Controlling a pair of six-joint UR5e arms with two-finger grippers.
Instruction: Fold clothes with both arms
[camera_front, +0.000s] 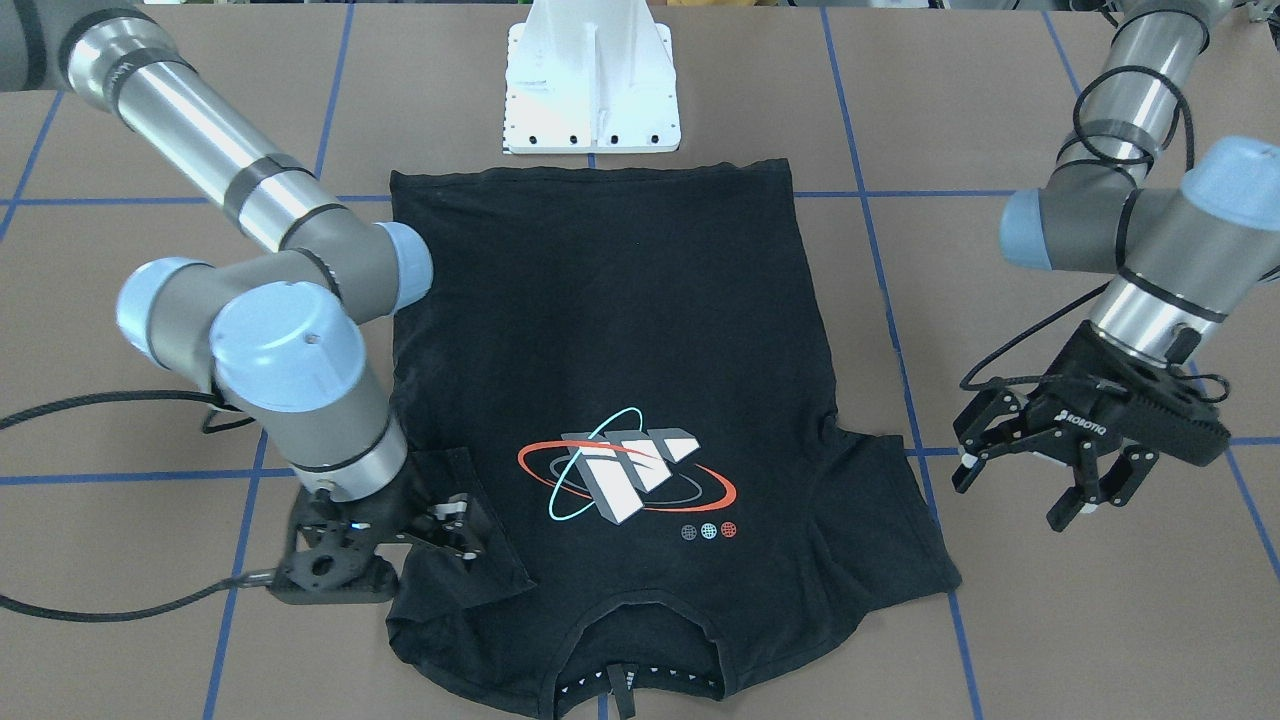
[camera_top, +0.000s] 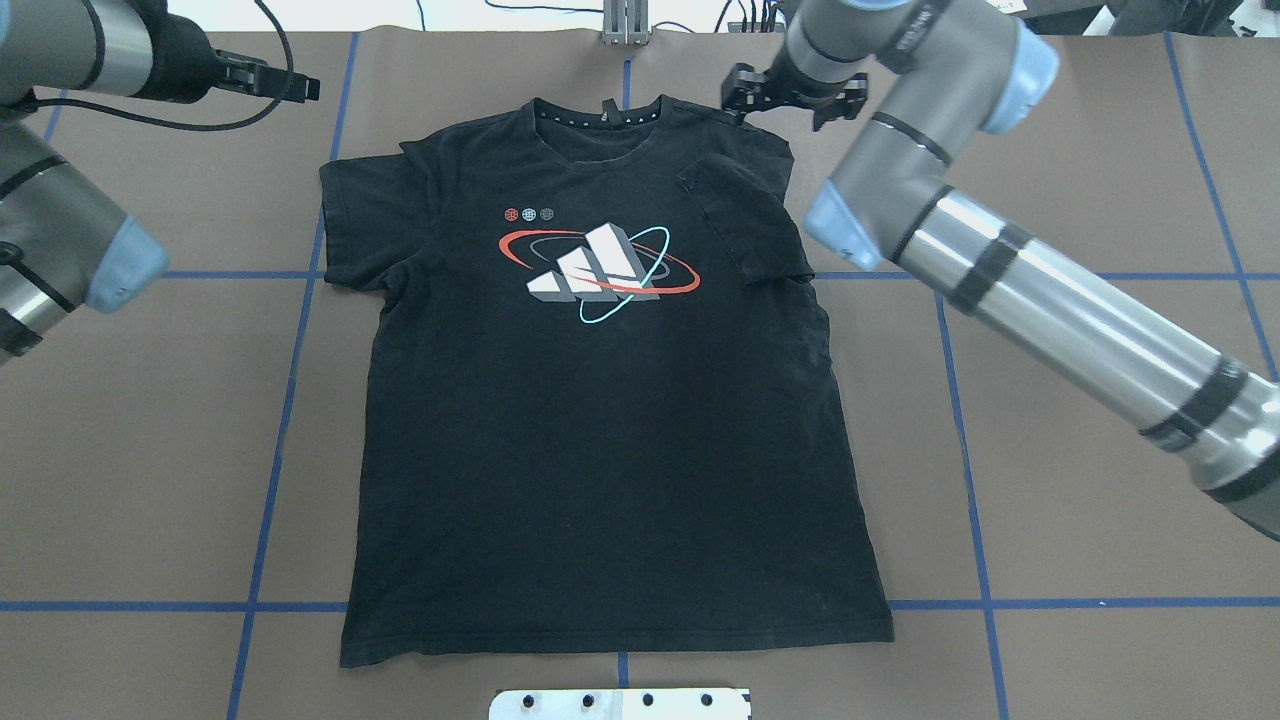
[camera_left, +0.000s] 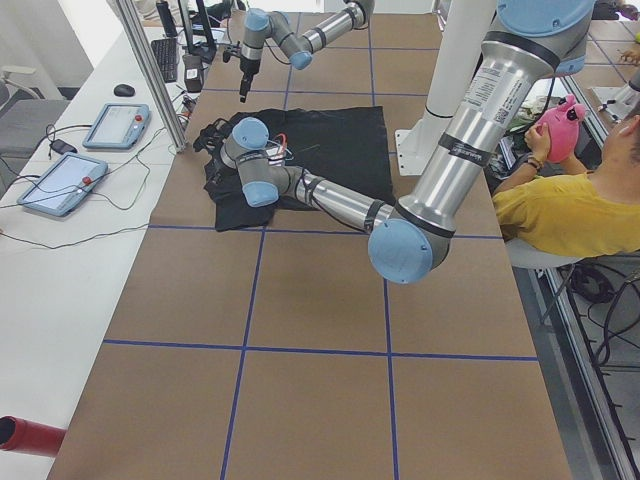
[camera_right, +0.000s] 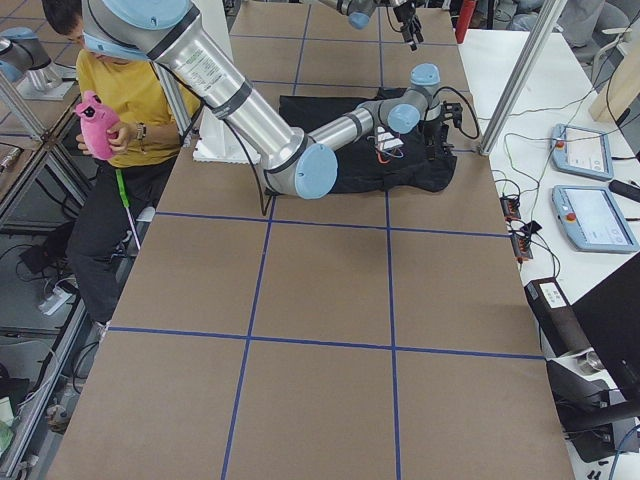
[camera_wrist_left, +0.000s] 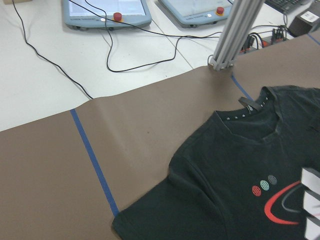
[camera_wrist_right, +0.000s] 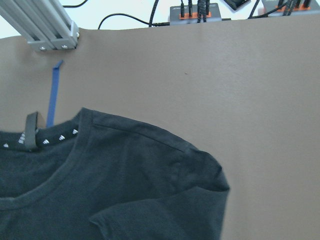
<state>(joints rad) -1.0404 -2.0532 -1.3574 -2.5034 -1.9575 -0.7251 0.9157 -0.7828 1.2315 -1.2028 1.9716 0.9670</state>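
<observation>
Collar (camera_front: 690, 685) of the black T-shirt (camera_front: 610, 330) sits nearest, hem up by the white base plate (camera_front: 590, 90). The shirt lies flat, graphic (camera_front: 625, 475) up, on the brown table (camera_front: 1080, 620) with blue tape lines (camera_front: 213, 680). The folded sleeve (camera_front: 490, 575) lies over the chest, with the right gripper (camera_front: 452, 525) low above it, jaws parted, gripping nothing. The spread sleeve (camera_front: 890, 520) lies flat. The left gripper (camera_front: 1015, 490) hovers just beside it, off the cloth, claw wide and empty.
</observation>
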